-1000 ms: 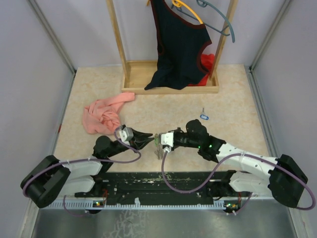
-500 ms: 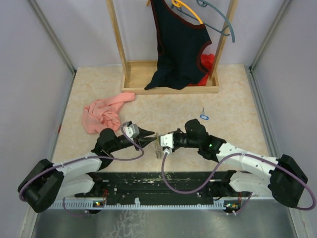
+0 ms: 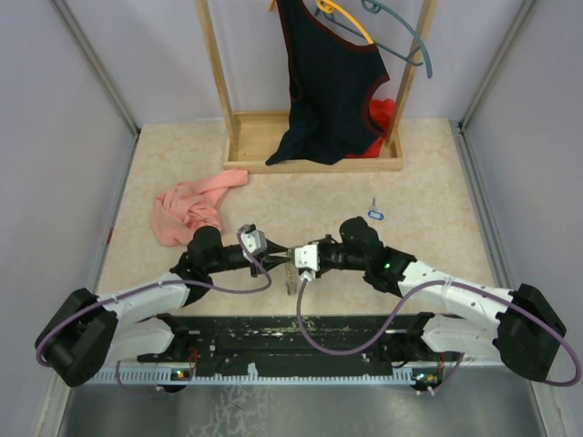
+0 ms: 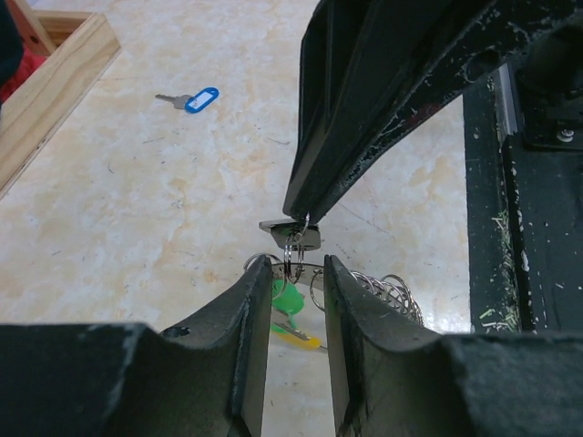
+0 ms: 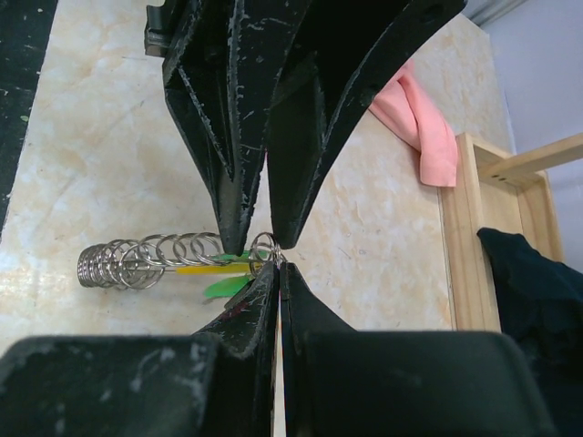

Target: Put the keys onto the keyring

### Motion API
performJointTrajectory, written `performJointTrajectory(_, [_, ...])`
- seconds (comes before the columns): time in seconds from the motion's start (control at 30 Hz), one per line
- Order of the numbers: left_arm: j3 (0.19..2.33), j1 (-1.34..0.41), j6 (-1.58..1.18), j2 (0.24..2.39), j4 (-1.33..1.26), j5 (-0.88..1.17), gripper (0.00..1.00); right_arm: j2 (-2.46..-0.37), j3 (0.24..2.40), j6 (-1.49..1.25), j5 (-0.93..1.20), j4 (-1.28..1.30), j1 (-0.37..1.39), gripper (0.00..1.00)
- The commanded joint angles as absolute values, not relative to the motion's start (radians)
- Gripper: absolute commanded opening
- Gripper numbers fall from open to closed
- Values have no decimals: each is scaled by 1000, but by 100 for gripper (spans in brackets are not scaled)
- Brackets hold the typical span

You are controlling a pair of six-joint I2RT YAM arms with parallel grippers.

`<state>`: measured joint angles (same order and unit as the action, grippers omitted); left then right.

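The keyring [image 5: 208, 269] is a thin wire with a yellow piece that carries a row of small metal rings [image 5: 137, 259]. It hangs just above the table between the arms [image 3: 291, 273]. A green-headed key [image 4: 287, 296] dangles from it. My right gripper [image 5: 278, 267] is shut on a small ring at the keyring's end [image 5: 264, 246]. My left gripper [image 4: 298, 273] faces it tip to tip, open, with its fingers [image 5: 228, 228] on either side of that ring. A blue-headed key [image 3: 375, 215] lies alone on the table to the right.
A pink cloth [image 3: 187, 209] lies on the table behind the left arm. A wooden rack [image 3: 314, 150] at the back holds a dark garment [image 3: 332, 82] and hangers. The black base rail [image 4: 537, 228] runs along the near edge.
My left gripper has moved right, up to the right gripper's tip, and its jaws have parted a little around the ring. The right arm has stayed still.
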<state>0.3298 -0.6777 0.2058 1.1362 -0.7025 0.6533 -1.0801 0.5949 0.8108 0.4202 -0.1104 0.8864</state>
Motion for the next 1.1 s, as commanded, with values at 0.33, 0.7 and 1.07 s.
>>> performJointTrajectory(0.33, [412, -673, 277, 1194, -647, 734, 17, -1053, 657, 803, 448, -141, 889, 0])
performJointTrajectory(0.7, [366, -673, 209, 1143, -664, 632, 1, -981, 560, 702, 314, -201, 889, 0])
performJointTrajectory(1.07, [355, -672, 139, 1113, -722, 578, 1, -1004, 498, 682, 298, -232, 892, 0])
